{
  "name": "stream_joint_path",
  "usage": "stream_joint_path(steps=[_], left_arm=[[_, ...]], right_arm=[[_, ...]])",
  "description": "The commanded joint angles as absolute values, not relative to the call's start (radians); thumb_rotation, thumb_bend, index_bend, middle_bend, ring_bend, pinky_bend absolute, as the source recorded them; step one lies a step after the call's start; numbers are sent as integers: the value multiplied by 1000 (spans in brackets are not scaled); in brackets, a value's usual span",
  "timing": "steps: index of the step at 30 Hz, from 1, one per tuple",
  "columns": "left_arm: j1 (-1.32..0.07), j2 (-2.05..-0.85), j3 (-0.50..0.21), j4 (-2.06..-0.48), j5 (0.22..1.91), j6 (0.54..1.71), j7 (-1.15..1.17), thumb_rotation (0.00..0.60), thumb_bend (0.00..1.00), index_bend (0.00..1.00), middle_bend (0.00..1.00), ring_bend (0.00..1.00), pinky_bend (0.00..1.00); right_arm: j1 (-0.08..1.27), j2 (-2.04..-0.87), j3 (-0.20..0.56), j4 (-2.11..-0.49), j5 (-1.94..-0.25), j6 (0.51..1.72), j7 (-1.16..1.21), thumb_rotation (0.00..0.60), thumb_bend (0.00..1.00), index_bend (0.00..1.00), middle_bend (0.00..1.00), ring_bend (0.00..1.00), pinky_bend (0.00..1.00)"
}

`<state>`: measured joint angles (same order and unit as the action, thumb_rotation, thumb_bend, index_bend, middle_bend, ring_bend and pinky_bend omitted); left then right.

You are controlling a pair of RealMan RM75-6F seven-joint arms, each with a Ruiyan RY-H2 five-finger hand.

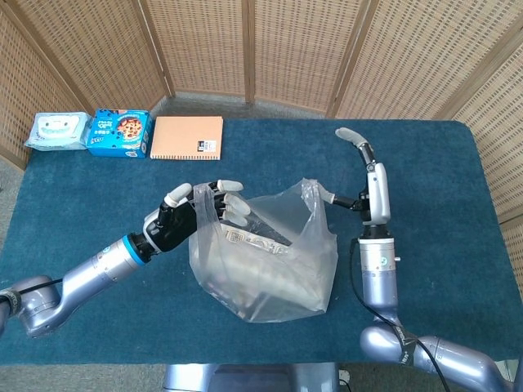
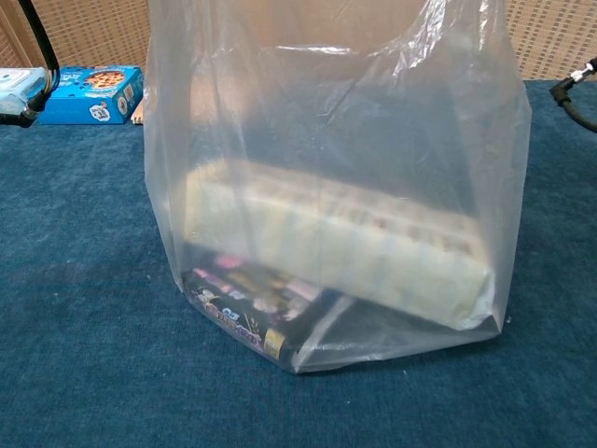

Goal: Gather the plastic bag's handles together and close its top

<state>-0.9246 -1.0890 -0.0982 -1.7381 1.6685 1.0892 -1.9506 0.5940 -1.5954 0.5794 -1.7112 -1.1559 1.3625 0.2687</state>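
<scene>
A clear plastic bag (image 1: 265,265) stands mid-table, its mouth stretched wide. It fills the chest view (image 2: 326,168); a long pale package (image 2: 345,247) and a dark box (image 2: 247,313) lie inside. My left hand (image 1: 192,214) is open at the bag's left handle (image 1: 204,214). My right hand (image 1: 368,184) is at the bag's right, fingers stretched upward. Its thumb reaches the right handle (image 1: 310,194), which stands up taut against it. Neither hand shows in the chest view.
At the table's far left lie a wipes pack (image 1: 55,131), a blue snack box (image 1: 118,132) and an orange notebook (image 1: 186,137). A wicker screen (image 1: 261,49) closes the back. The blue cloth table (image 1: 441,212) ends well right of my right hand.
</scene>
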Motion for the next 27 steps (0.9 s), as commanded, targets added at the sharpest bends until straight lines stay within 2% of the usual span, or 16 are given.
stream_joint_path(steps=[1, 12, 18, 27], left_arm=[[-922, -1087, -93, -1737, 1672, 1093, -1954, 0, 325, 176, 323, 265, 255], [-919, -1069, -84, -1735, 1667, 1093, -1923, 0, 325, 176, 323, 265, 254], [-923, -1075, -87, -1733, 1654, 1079, -1876, 0, 324, 176, 323, 262, 247], [-925, -1089, -91, -1713, 1635, 1061, -1812, 0, 325, 176, 311, 211, 180]], right_arm=[[591, -1585, 584, -1711, -1152, 1362, 275, 543, 75, 209, 234, 145, 113], [596, -1511, 643, -1722, -1110, 1318, 329, 544, 74, 209, 234, 144, 107], [574, -1483, 623, -1753, -1132, 1336, 337, 544, 74, 209, 234, 141, 104], [534, -1442, 605, -1788, -1148, 1357, 369, 546, 71, 209, 234, 139, 102]])
